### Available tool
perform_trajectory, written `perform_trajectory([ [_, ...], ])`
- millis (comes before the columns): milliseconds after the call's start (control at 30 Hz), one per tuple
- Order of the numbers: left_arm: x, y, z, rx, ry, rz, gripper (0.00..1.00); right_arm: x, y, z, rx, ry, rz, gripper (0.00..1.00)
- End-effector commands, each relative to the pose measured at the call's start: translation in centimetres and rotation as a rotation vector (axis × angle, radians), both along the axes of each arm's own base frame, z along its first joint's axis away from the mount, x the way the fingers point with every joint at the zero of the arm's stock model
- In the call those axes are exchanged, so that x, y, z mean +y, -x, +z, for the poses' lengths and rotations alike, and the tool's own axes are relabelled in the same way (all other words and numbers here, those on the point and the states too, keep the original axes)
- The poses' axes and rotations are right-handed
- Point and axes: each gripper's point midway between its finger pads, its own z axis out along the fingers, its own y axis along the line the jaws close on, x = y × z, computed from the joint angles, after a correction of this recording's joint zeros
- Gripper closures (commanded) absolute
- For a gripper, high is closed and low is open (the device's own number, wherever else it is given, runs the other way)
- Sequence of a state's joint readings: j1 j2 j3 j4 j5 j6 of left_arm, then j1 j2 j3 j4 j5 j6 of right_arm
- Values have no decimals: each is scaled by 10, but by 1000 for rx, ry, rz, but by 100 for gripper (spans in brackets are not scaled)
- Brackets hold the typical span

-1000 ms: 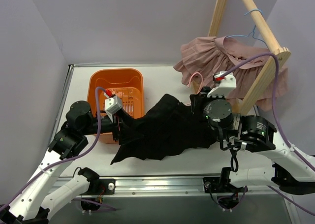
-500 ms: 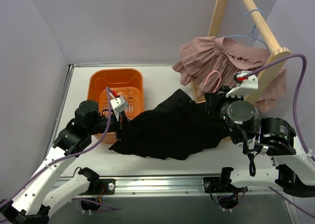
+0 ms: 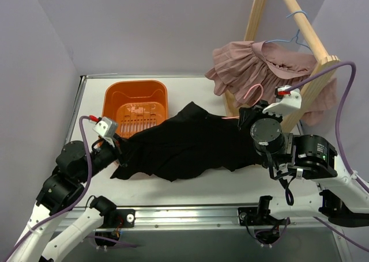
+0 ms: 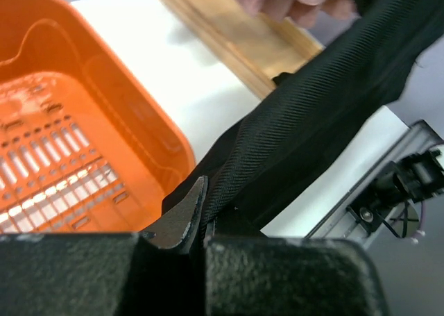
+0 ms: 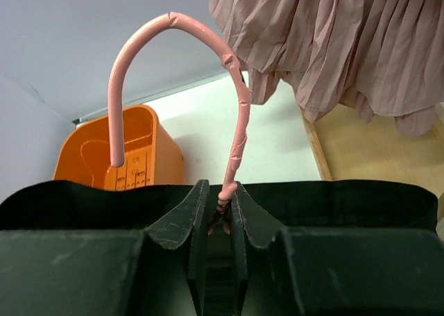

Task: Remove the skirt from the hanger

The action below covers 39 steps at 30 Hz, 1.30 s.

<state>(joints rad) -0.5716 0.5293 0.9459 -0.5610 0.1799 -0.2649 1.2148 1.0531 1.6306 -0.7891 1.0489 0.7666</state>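
Both arms look like the same kit. The left arm [image 3: 70, 158] and right arm [image 3: 311, 155] are chunky black drum-shaped joints strung together with smooth white shells. There's a left purple cable [image 3: 85, 144] running along one and a right purple cable [image 3: 334, 66] on the other, both pretty thick. Each wrist has a little white camera block [image 3: 283, 105] with a red tip. Up close the fingers [image 5: 182, 222] are matte black wedges, slightly grainy plastic. The right arm also has a thin black wire [image 3: 286, 188] under it.

Skirt [image 3: 184, 148] matt black twill cloth; hanger [image 5: 239, 132] rough pink coating; basket [image 3: 136, 84] glossy plastic.
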Motion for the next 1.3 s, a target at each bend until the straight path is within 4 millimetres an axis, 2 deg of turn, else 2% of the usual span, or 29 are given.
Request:
perform_trajectory([
  [0, 56, -23, -33, 137, -129, 347, 98, -105, 7, 43, -162, 9, -382, 100],
  [100, 59, -25, -34, 150, -133, 371, 98, -121, 11, 51, -187, -39, -426, 100],
  [233, 61, -28, -45, 191, -168, 391, 98, -135, 17, 61, -206, -114, -450, 100],
  [300, 61, -30, -43, 190, -169, 397, 98, -138, 18, 62, -215, -160, -461, 100],
  [400, 66, -30, -44, 185, -170, 425, 98, -157, 25, 64, -229, -226, -515, 100],
  [500, 67, -28, -36, 154, -146, 420, 98, -172, 31, 67, -231, -256, -564, 100],
  [567, 62, -27, -32, 136, -135, 387, 98, -168, 30, 68, -205, -216, -537, 100],
  [600, 50, -25, -26, 121, -108, 326, 98, -153, 26, 68, -180, -161, -494, 100],
  [633, 45, -24, -23, 112, -95, 292, 98, -145, 24, 70, -180, -175, -483, 100],
  [667, 39, -22, -21, 100, -85, 256, 98, -138, 21, 65, -176, -96, -465, 100],
  [700, 33, -21, -20, 95, -79, 227, 98, -139, 22, 74, -188, -124, -452, 100],
  [733, 27, -18, -17, 80, -66, 185, 98, -125, 17, 74, -199, -163, -457, 100],
  [767, 25, -17, -17, 77, -67, 168, 98, -124, 16, 73, -195, -124, -463, 100],
  [833, 38, -21, -31, 121, -108, 249, 98, -131, 19, 73, -180, -91, -510, 100],
  [900, 42, -23, -39, 151, -127, 277, 98, -143, 24, 80, -172, -162, -528, 100],
  [933, 42, -23, -37, 148, -123, 278, 98, -143, 24, 77, -162, -160, -528, 100],
  [1000, 48, -26, -39, 164, -131, 321, 98, -159, 31, 85, -134, -207, -505, 100],
  [1033, 50, -27, -39, 166, -136, 330, 98, -159, 31, 88, -142, -298, -493, 100],
  [1067, 53, -28, -40, 165, -141, 348, 98, -166, 34, 89, -130, -225, -470, 100],
  [1267, 66, -30, -39, 162, -148, 417, 98, -184, 40, 114, -166, -279, -446, 100],
])
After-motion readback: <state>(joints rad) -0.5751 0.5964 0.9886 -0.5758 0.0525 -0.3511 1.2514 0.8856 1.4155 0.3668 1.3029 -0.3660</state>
